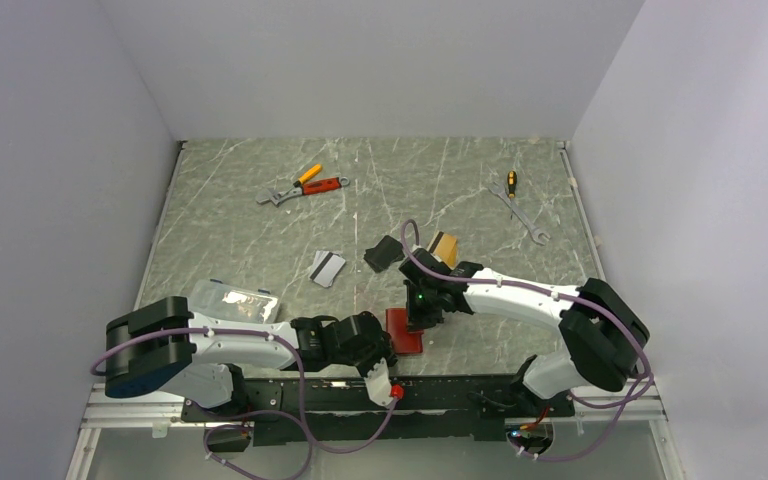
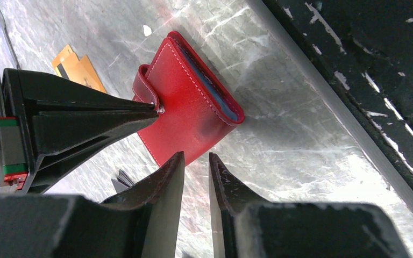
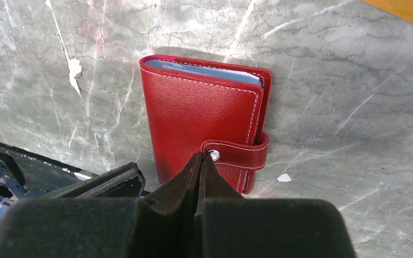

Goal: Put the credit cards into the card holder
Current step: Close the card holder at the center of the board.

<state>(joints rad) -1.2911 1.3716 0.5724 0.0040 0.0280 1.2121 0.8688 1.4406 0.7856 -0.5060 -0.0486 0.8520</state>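
The red card holder point(image 1: 405, 330) point(image 2: 193, 107) point(image 3: 204, 118) lies closed near the table's front edge, its snap tab fastened and bluish lining showing at the edge. My right gripper point(image 1: 422, 318) point(image 3: 201, 156) is shut, its tips touching the tab at the snap button. My left gripper point(image 1: 388, 350) point(image 2: 196, 158) stands narrowly open just short of the holder's near corner, with nothing between its fingers. Orange credit cards point(image 1: 444, 245) point(image 2: 78, 67) lie behind the right arm. Silver-white credit cards point(image 1: 327, 267) with a dark stripe lie further left.
A black flat piece point(image 1: 383, 253) lies between the card groups. A clear plastic box point(image 1: 235, 300) sits by the left arm. A screwdriver and a wrench point(image 1: 305, 185) lie at the back left, a screwdriver and wrench point(image 1: 515, 195) at the back right. The black front rail point(image 2: 365, 97) runs beside the holder.
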